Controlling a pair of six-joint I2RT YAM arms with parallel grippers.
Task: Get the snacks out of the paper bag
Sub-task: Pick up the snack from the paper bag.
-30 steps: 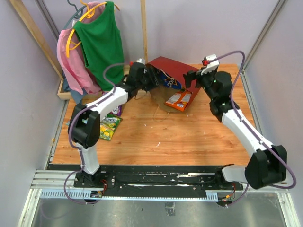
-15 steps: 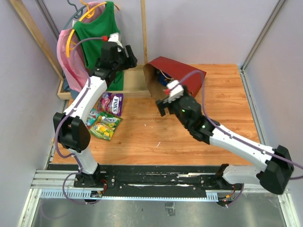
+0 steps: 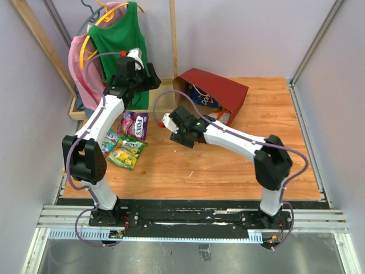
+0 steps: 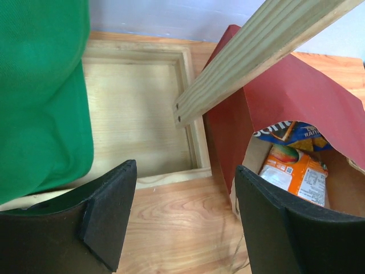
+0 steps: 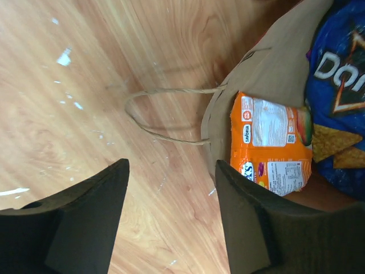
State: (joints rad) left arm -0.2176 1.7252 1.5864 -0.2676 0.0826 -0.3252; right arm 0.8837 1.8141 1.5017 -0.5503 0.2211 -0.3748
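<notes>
step: mid-unpack, between picks | paper bag point(image 3: 219, 88) on its side, far centre; orange pkt point(image 5: 268, 142) + Doritos bag point(image 5: 336, 57) inside, other snacks point(image 3: 126, 151) out on L | L gripper point(image 4: 182, 188) & R gripper point(image 5: 171, 188) both part-open, empty | next, I'd say: R reaches into mouth for orange pkt

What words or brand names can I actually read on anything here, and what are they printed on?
"FOX'S": on the purple candy bag.
"Dor", the rest cut off: on the blue chip bag inside the paper bag.
Orange packet: print too small to read.
Green-yellow packet: lettering too blurred to read.
</notes>
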